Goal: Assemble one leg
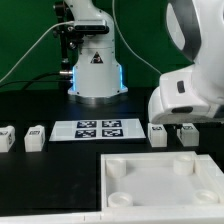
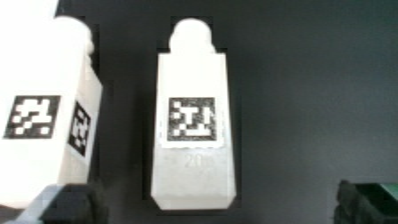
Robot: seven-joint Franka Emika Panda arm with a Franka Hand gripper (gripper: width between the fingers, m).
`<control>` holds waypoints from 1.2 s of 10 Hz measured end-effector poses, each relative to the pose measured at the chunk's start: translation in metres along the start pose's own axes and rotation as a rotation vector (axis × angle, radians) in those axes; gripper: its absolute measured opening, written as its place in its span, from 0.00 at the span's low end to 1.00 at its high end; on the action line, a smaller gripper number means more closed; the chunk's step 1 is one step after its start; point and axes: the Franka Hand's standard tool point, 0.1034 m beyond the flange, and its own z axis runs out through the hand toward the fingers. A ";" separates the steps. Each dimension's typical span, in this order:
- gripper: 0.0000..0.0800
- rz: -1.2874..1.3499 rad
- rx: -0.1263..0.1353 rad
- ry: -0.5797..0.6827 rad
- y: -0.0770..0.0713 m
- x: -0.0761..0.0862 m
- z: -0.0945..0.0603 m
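The small white blocky plastic leg (image 2: 192, 120) lies on the black surface (image 1: 40, 100) at the exterior view's right, centred under the wide-open hand (image 2: 217, 200). Best descend straight, clearing the neighbouring white peg (image 2: 54, 100), then close squarely.

The leg (image 2: 192, 130) looks like white plastic, smooth and a little shiny. The tag (image 2: 192, 118) on its face is printed in black and white and looks matt. The second leg (image 2: 54, 100) has the same finish. The surface (image 2: 302, 90) is black and matt, without reflections. The tool (image 2: 210, 203) has dark, matt fingers (image 2: 370, 198), too blurred to tell the material. In the lower part of the exterior view the tray (image 1: 152, 188) is smooth white plastic. The arm's shell (image 1: 190, 90) in the upper right is glossy white.
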 end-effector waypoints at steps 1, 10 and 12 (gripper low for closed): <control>0.81 0.000 -0.002 -0.033 0.000 0.001 0.002; 0.81 0.013 -0.025 -0.095 0.003 -0.004 0.049; 0.77 0.012 -0.025 -0.094 0.003 -0.004 0.049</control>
